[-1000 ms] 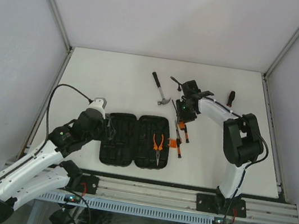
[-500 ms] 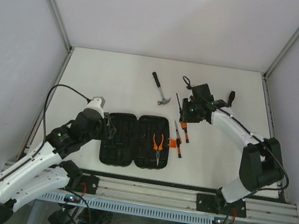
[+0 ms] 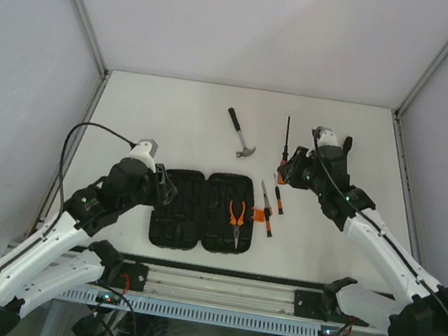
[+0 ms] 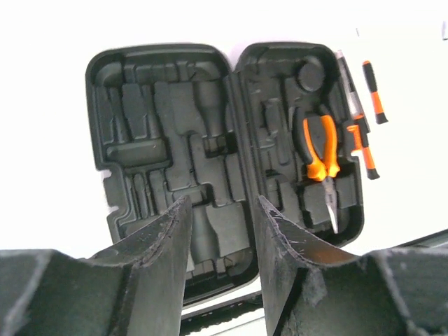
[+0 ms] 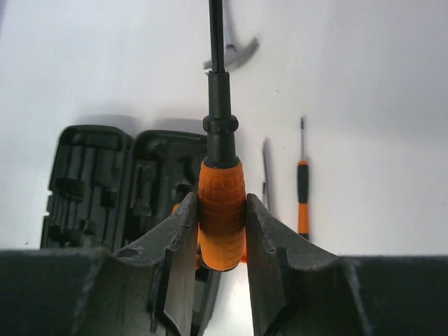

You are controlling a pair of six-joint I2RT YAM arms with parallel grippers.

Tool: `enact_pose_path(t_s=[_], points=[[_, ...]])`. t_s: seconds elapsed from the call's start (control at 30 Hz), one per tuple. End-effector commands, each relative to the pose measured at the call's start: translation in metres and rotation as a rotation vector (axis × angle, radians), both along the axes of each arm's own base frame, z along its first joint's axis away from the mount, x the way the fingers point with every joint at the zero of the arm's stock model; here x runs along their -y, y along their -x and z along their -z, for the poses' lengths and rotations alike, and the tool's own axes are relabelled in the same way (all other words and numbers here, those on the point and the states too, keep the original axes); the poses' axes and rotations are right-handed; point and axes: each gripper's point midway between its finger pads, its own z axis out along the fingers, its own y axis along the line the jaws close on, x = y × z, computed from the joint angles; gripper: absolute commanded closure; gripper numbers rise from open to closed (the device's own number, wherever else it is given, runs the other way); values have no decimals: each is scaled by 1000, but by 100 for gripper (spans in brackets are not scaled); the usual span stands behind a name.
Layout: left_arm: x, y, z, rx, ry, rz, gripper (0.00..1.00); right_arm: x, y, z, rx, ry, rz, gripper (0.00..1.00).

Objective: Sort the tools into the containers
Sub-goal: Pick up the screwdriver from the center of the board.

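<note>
The black tool case (image 3: 191,211) lies open near the front, with the orange-handled pliers (image 3: 237,216) in its right half. My left gripper (image 3: 164,189) is open and empty over the left half; in the left wrist view its jaws (image 4: 222,204) frame the empty slots of the case (image 4: 161,133), with the pliers (image 4: 320,150) to the right. My right gripper (image 3: 289,171) is shut on the orange grip of a screwdriver (image 5: 221,210), whose black shaft (image 3: 287,133) points away. The hammer (image 3: 240,134) lies on the table behind the case.
Two slim screwdrivers (image 3: 265,202) (image 3: 278,200) lie right of the case, by its orange latch (image 3: 260,217). A black-handled screwdriver (image 3: 347,144) lies at the back right, partly behind my right arm. Side walls and frame posts border the table.
My right gripper has lifted the orange-grip screwdriver off the pile, the arm stretching out lower. My left arm has barely moved.
</note>
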Motion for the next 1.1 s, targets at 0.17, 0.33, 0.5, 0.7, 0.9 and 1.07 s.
enact_pose_path(t_s=[0.17,0.33,0.5,0.7,0.9,1.07], points=[[7,-6,-73,168,66,67,52,-78,38,-64,571,-36,-342,100],[8,4,-94,223,89,119,51,-103,71,-72,736,-16,-607,100],[-1,14,-114,296,100,123,45,-111,101,-67,824,37,-850,100],[-6,18,-118,291,86,124,45,-110,105,-75,908,91,-881,100],[-12,26,-147,373,119,129,43,-100,100,-97,1116,289,-882,100],[-11,31,-167,411,126,157,42,-98,101,-95,1203,446,-975,100]])
